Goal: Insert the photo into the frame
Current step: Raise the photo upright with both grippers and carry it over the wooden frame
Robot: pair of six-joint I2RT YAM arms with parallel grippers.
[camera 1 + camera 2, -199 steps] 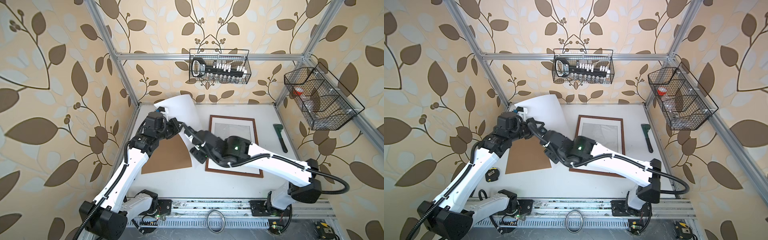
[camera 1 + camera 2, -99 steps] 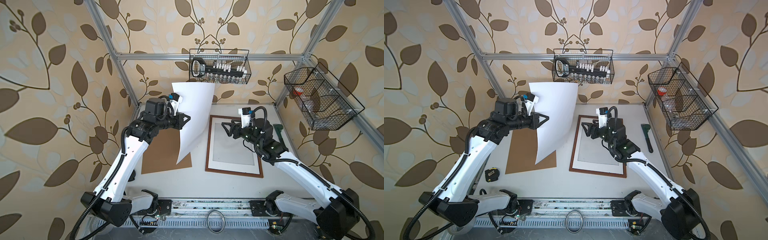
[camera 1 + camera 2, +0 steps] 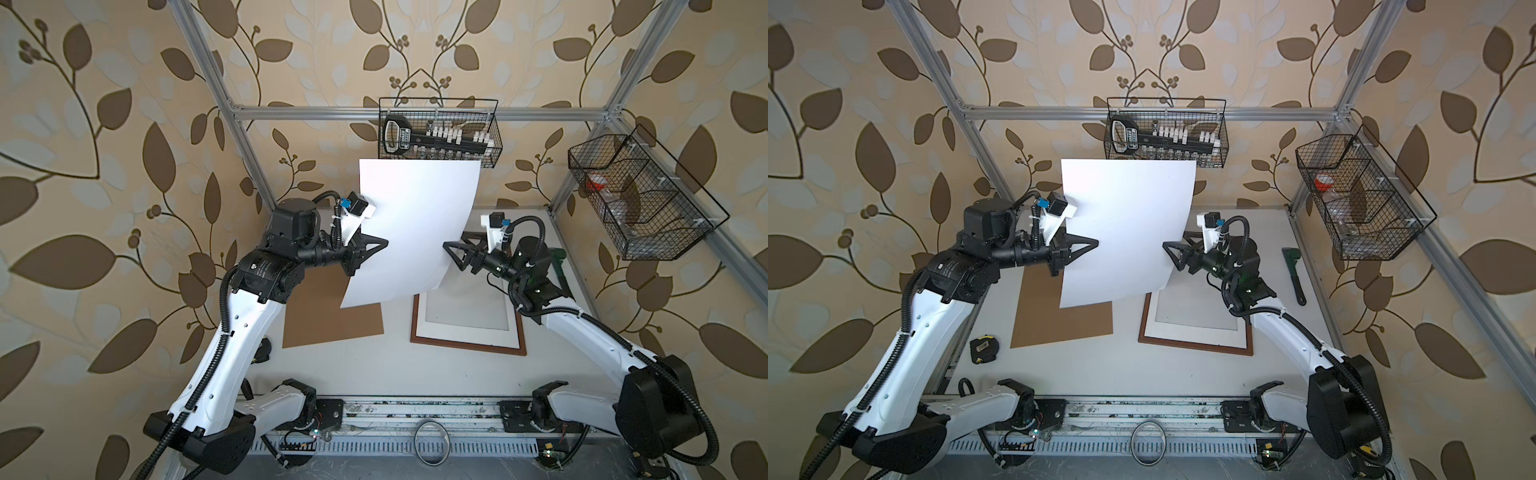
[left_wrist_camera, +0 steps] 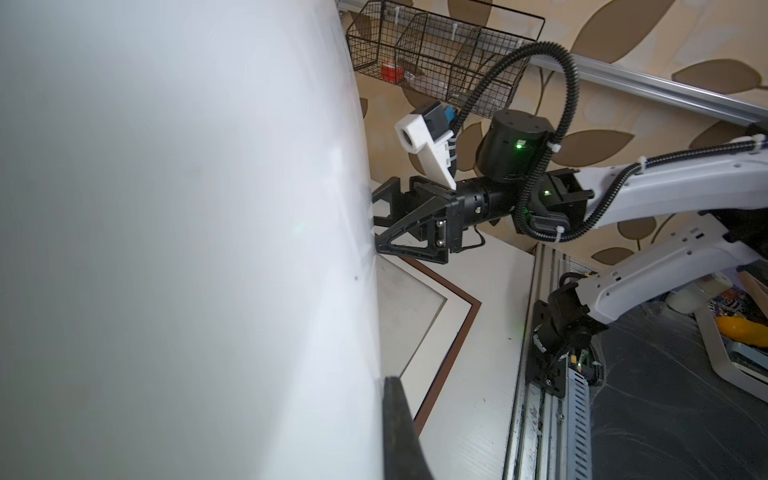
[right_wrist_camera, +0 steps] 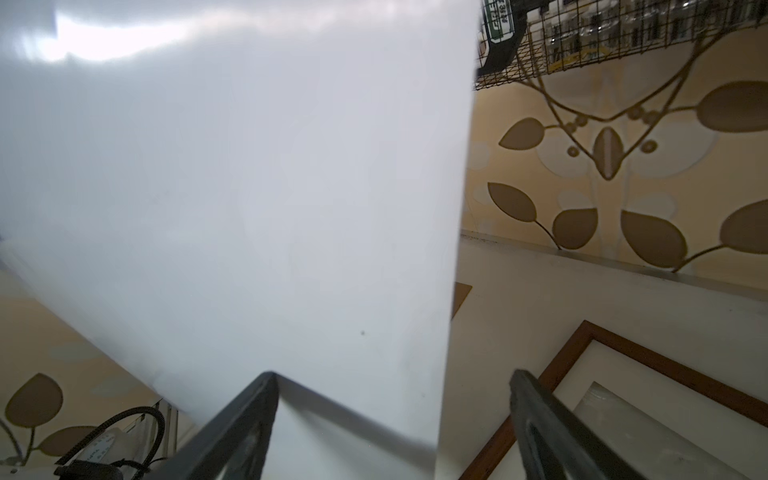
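The photo (image 3: 415, 224) (image 3: 1125, 232) hangs curved in the air above the table's back middle, only its white back showing. My left gripper (image 3: 384, 242) (image 3: 1096, 241) (image 4: 384, 380) is shut on its left edge. My right gripper (image 3: 446, 245) (image 3: 1166, 245) (image 5: 394, 374) stands open at the sheet's right edge. One finger lies over the white face, the other past the edge, and they are not clamped. The frame (image 3: 469, 345) (image 3: 1196, 347) (image 5: 648, 353) lies flat below on the right, with a white mat inside it.
A brown backing board (image 3: 332, 320) (image 3: 1059, 324) lies flat left of the frame. A green wrench (image 3: 1293, 274) lies at the right and a tape measure (image 3: 983, 349) at the front left. Wire baskets (image 3: 440, 133) (image 3: 640, 195) hang on the back and right walls.
My right arm has pulled back from across the middle to the right side, and its jaws have opened. The left arm has lifted the sheet and swung it towards the right gripper.
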